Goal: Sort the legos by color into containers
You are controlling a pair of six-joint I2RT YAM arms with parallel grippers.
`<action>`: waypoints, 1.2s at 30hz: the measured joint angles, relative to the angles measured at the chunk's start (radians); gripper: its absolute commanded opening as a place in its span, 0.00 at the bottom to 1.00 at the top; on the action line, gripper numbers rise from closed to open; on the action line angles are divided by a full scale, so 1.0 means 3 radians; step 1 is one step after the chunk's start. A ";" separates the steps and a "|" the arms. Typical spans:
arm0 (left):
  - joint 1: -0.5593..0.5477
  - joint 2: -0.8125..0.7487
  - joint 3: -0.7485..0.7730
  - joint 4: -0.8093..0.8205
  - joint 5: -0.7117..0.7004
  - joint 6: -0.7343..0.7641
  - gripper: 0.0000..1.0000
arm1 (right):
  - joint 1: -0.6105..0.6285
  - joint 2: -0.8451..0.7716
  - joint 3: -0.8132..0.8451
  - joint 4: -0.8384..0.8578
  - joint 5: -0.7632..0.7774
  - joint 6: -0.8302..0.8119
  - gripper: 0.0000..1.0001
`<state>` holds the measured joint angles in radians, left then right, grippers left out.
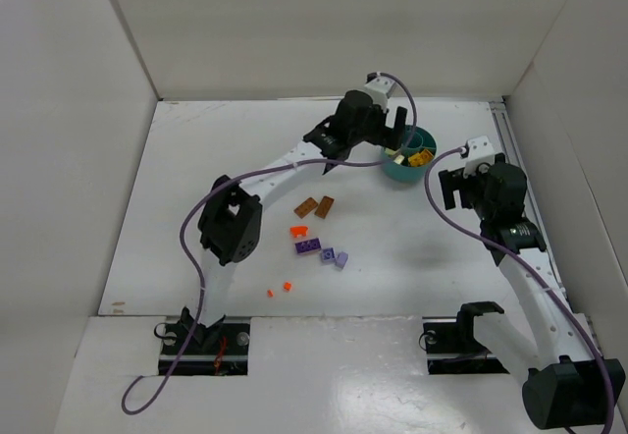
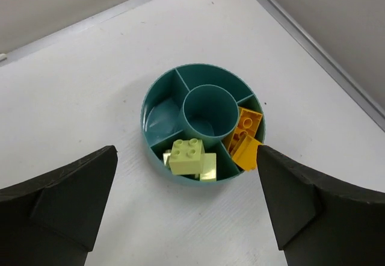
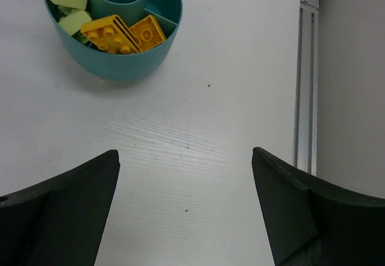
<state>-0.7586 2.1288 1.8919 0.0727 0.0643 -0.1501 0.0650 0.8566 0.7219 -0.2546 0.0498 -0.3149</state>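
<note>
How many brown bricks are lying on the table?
2. The left brown brick and the right brown brick lie side by side, just beyond the orange brick. None seems hidden.

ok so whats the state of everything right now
left gripper: open, empty, above the teal dish
right gripper: open, empty
teal dish: upright, two compartments hold legos
light green legos: in one compartment
yellow-orange legos: in the neighbouring compartment
loose legos: unsorted on the table
</note>
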 measured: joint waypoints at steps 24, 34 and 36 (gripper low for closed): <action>0.0375 -0.4688 -0.4660 -0.0601 -0.0748 -0.1671 1.00 | 0.2441 0.1320 0.0312 0.0153 -0.0682 -0.0600 0.88; 0.0375 -0.5336 -0.4950 -0.0886 -0.0676 -0.2057 1.00 | 0.2861 0.1918 0.0093 0.0305 -0.0748 -0.0094 0.88; 0.0375 -0.5304 -0.4949 -0.0886 -0.0673 -0.2075 1.00 | 0.2865 0.1952 0.0064 0.0365 -0.0735 -0.0003 0.87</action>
<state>-0.6460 0.5377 0.4072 -0.1932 -0.1375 -0.7727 0.9245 1.4422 0.7410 -0.1452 -0.1707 -0.3157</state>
